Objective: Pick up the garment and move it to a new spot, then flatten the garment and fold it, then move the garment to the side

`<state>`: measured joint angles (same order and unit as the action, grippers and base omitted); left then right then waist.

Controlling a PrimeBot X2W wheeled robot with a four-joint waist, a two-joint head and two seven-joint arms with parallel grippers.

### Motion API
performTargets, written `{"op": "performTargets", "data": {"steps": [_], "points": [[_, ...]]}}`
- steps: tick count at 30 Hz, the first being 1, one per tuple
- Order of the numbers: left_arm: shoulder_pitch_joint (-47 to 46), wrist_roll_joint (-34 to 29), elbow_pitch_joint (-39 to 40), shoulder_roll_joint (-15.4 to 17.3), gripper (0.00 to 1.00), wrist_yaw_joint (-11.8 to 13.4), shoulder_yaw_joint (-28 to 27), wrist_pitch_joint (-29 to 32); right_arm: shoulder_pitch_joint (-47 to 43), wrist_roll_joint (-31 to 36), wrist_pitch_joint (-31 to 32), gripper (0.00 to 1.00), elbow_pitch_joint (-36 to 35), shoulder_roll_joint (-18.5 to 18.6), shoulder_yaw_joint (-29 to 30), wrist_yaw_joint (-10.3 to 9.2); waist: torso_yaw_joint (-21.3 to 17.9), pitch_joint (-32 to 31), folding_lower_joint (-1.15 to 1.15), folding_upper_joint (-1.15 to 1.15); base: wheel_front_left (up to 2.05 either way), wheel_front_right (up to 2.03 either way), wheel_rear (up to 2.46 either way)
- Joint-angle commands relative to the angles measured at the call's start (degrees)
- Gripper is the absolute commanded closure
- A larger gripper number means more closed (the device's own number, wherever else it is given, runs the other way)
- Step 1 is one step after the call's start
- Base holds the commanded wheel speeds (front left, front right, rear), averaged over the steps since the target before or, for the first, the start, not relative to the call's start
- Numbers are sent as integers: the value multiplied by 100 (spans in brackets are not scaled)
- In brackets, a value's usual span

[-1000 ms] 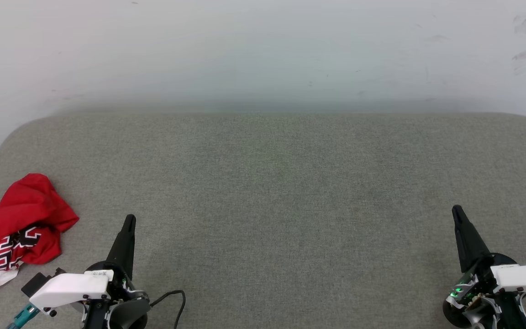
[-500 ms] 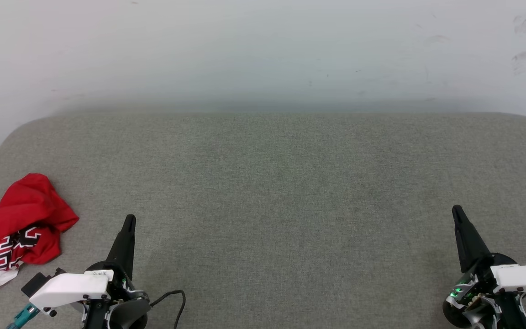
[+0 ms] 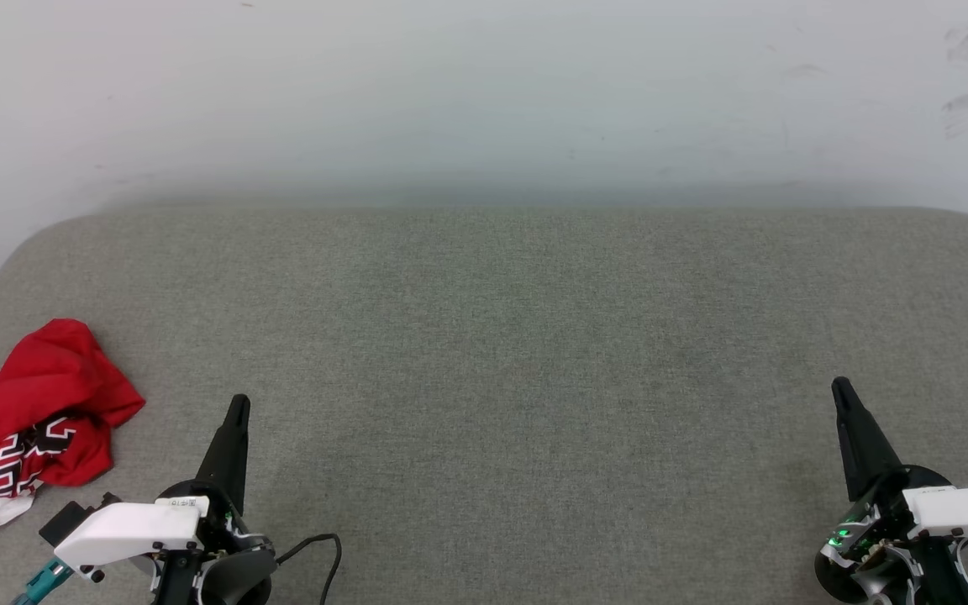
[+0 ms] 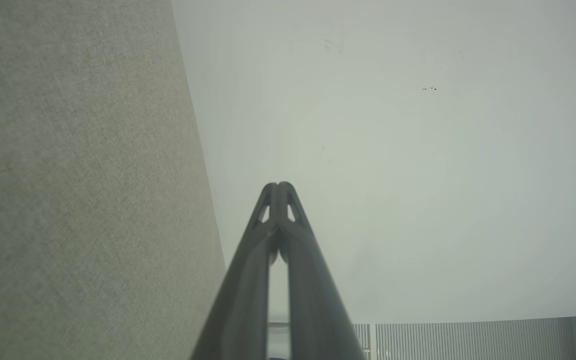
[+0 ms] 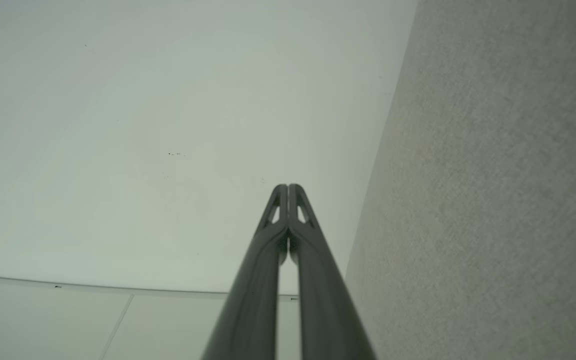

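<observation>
Left gripper (image 3: 237, 405), 7 o'clock: fingers pressed together, empty. Right gripper (image 3: 840, 388), 4 o'clock: same. No change over last second, arms idle. Garment (image 3: 43, 403) crumpled at 8 o'clock on grey pad (image 3: 501, 336), untouched. Pick-up not yet begun.

Garment (image 3: 39, 412) partly beyond head view's left edge; lettering (image 3: 15, 464) illegible

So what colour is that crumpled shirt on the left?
Mostly red, with white parts and black white-edged lettering on the garment; head view shows it best.
</observation>
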<state>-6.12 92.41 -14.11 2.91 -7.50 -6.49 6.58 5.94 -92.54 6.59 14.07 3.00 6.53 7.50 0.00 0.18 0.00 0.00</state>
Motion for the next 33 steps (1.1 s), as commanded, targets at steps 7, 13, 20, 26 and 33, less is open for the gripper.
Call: {"op": "performTargets", "data": {"steps": [7, 13, 20, 26, 33], "points": [[-36, 0, 6, -7, 100, -15, -16, 7, 68, 26, 2, 100, 3, -26, -1, -2, 0, 0, 0, 0, 0, 0, 0], [15, -1, -39, -4, 0, 2, 9, -5, -24, 0, -3, 0, 38, -1, -4, 0, 0, 0, 0, 0, 0, 0, 0], [142, -96, -67, -15, 0, 2, 33, -152, -171, 147, -147, 0, 114, -3, -4, 0, 1, 4, 0, 0, 0, 0, 0], [128, -574, 36, -14, 0, 22, -76, -322, -191, 672, -317, 0, -23, -4, 67, 0, 0, 9, 0, 0, 0, 0, 0], [117, -1456, 377, -12, 0, 252, -13, -507, -223, 1562, -503, 0, -373, -5, 99, 0, -4, 16, 0, 0, 0, 0, 0]]}}
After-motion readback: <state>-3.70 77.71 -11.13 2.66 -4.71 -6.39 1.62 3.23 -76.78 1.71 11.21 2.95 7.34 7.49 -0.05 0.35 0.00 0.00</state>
